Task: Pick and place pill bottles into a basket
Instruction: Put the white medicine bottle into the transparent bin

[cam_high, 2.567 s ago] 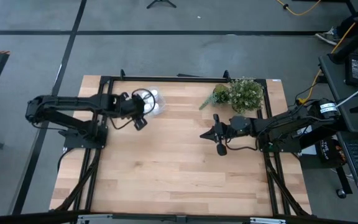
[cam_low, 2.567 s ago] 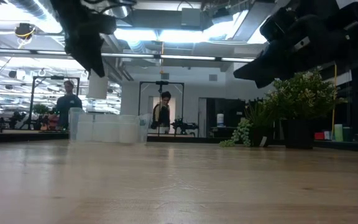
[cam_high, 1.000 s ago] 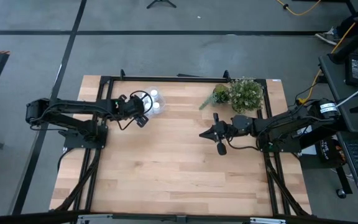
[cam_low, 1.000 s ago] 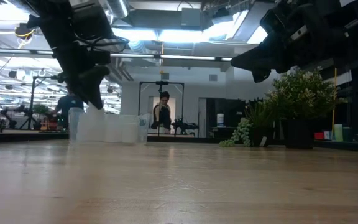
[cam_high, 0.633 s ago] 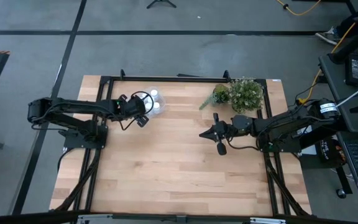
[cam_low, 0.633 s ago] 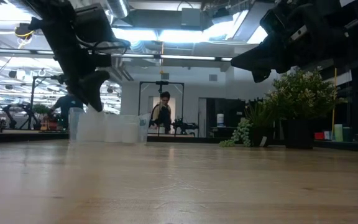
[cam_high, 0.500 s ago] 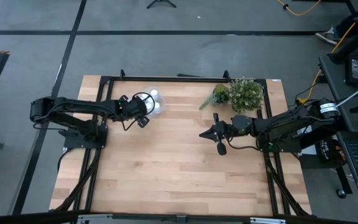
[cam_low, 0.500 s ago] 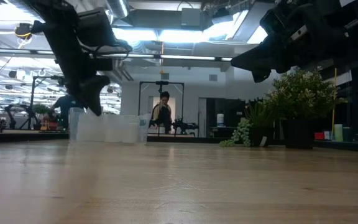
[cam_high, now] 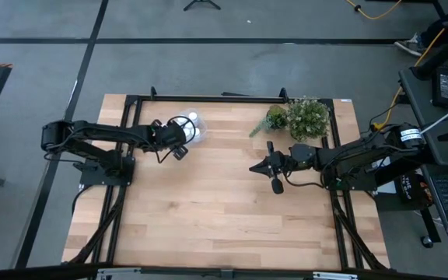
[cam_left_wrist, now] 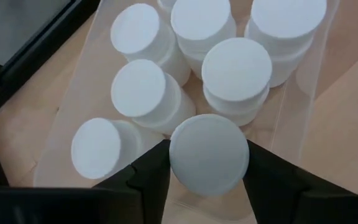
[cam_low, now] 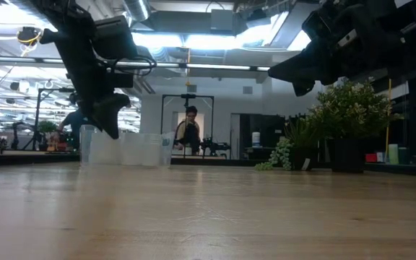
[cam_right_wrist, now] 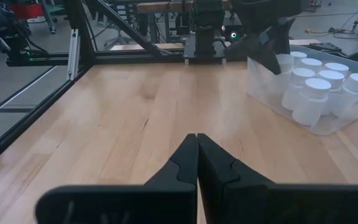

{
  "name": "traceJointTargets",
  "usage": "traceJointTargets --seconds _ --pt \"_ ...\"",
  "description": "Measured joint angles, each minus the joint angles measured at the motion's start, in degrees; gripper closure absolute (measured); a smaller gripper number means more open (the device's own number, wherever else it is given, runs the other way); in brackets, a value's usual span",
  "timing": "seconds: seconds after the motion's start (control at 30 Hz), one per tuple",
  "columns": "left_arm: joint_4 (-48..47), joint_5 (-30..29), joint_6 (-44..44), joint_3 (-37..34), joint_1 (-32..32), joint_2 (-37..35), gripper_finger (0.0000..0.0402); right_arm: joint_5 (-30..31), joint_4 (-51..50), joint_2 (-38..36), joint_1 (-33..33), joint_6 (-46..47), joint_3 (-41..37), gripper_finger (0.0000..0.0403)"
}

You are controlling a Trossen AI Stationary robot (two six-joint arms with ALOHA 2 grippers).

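Observation:
The clear basket stands at the table's far left and holds several white pill bottles, standing upright on its floor. My left gripper reaches slanting down into the basket's end nearest the left arm, opening around one more pill bottle. In the low view it hangs just in front of the basket. My right gripper is shut with nothing in it and hovers right of the table's middle. My left gripper has the pill bottle between its two fingers, which lie on opposite sides of the bottle at its cap's rim. The fingers come from above, slanting down. The bottle stands upright inside the basket's wall; its base is hidden under the cap.
A green bushy plant stands at the far right edge, beside the right arm. The black frame rails run along the table's far edge behind the basket. Bare wood fills the middle and near half of the table.
My left gripper has sunk a little toward the basket, carrying the pill bottle down with it among the others. The right arm has kept still.

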Motion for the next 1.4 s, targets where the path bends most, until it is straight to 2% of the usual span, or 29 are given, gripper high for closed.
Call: traceJointTargets --seconds 0.13,0.6,0.9,1.0,1.23,1.4 --pt "0.0 1.4 0.0 0.0 0.0 0.0 0.0213 0.0 0.0 0.0 0.0 0.0 0.0 0.04" --pt "2.9 2.7 2.6 0.0 0.0 0.0 0.0208 0.0 -0.4 0.0 0.0 0.2 0.0 0.04" --pt "2.8 2.6 2.6 0.0 0.0 0.0 0.0247 0.0 -0.5 0.0 0.0 0.2 0.0 0.04" --pt "2.7 1.4 2.9 0.0 0.0 0.0 0.025 0.0 -0.5 0.0 0.0 0.2 0.0 0.04" --pt "2.8 1.5 3.6 0.0 0.0 0.0 0.0195 0.0 -1.3 0.0 0.0 0.2 0.0 0.04" --pt "2.8 1.5 3.6 0.0 0.0 0.0 0.0189 0.0 -1.6 0.0 0.0 0.2 0.0 0.04"
